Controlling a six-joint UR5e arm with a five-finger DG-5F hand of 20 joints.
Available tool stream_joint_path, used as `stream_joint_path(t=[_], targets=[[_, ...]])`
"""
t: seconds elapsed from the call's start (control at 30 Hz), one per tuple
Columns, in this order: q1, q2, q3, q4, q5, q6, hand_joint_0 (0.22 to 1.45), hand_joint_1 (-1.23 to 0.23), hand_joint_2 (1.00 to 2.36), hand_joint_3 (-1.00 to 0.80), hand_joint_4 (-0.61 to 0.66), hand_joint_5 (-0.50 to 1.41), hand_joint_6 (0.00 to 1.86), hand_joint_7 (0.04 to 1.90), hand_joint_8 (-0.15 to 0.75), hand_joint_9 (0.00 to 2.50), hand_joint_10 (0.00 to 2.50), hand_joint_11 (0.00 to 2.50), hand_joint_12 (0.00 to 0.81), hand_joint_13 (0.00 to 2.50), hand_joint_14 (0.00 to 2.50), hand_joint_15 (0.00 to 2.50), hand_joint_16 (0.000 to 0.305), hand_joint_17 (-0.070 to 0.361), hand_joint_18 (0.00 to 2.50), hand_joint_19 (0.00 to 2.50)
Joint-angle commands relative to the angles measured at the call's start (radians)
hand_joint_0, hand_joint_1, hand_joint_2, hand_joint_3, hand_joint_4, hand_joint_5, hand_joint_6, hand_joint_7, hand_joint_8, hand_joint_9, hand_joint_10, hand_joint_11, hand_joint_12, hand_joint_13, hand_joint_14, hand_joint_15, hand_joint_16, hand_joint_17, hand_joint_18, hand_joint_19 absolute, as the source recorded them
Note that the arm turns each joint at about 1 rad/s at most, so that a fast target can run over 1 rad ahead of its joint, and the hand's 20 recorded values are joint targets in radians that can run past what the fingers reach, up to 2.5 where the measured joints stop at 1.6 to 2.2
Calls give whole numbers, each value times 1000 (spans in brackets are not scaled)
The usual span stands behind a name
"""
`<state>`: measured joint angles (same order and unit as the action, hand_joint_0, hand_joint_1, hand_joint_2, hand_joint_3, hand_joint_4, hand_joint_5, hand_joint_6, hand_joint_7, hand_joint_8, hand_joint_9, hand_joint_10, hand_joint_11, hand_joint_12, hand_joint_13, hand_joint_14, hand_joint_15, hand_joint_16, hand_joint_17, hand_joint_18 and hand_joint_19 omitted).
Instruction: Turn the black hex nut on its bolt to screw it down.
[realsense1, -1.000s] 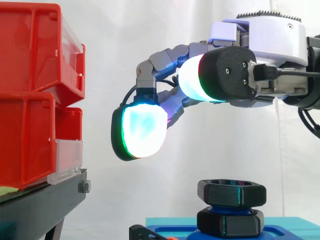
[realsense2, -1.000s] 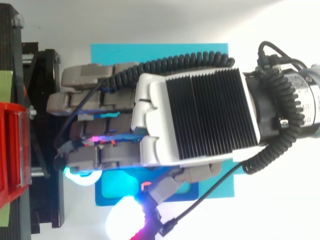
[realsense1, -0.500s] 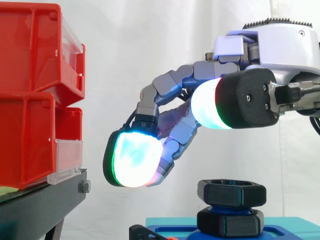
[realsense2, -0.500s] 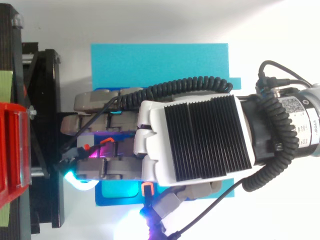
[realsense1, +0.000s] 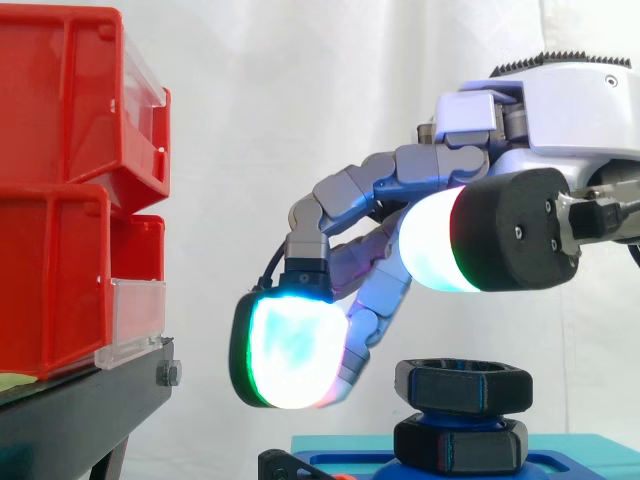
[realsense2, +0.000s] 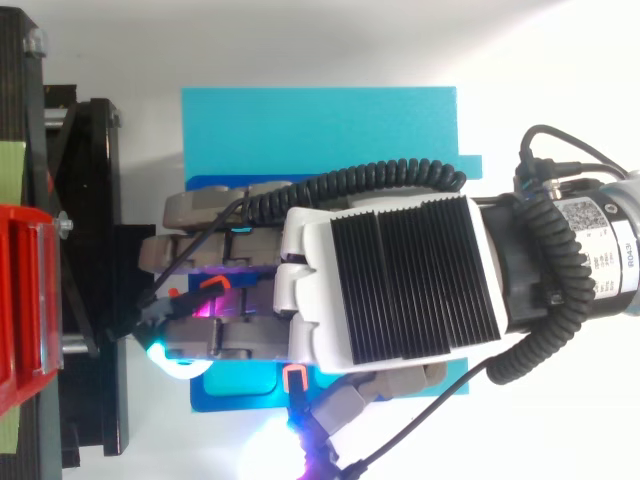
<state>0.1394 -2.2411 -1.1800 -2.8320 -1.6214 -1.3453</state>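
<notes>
Nut (realsense1: 463, 387) is seen below the hand (realsense1: 440, 165) and apart from it, directly under the thumb pad (realsense1: 440, 250) and just to the palm side of the lowest fingertip (realsense1: 290, 350). It is stacked above a second black nut (realsense1: 460, 445), with a narrow gap between the two.

If the hand is lowered as posed, the thick fingertip could be carried past the nut's far side, and no flat would be caught. The lower nut could be gripped by mistake, since it lies so close. The pads might be dragged round the corners without any turn being made. Beyond the fingertips, the black stand (realsense2: 95, 260) under the red bins (realsense1: 70, 190) is near and could be struck.

Nothing is held. The fingers are curled into an empty claw with the tips pointed down, and the thumb is held out to the side of the palm. The palm is faced downward and the wrist is kept level.
</notes>
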Motion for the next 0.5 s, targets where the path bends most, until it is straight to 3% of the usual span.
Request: stream_joint_path(t=[0.0, 0.47], targets=[[2, 0, -17, -3, -2, 2, 527, -278, 1000, -500, 155, 12, 506, 1083, 162, 1037, 0, 0, 288, 561, 0, 0, 37, 84, 357, 242], [0, 0, -27, -1, -8, -8, 530, -274, 1000, -500, 54, 22, 505, 1314, 173, 1069, 0, 0, 289, 588, 0, 0, 36, 82, 390, 263]])
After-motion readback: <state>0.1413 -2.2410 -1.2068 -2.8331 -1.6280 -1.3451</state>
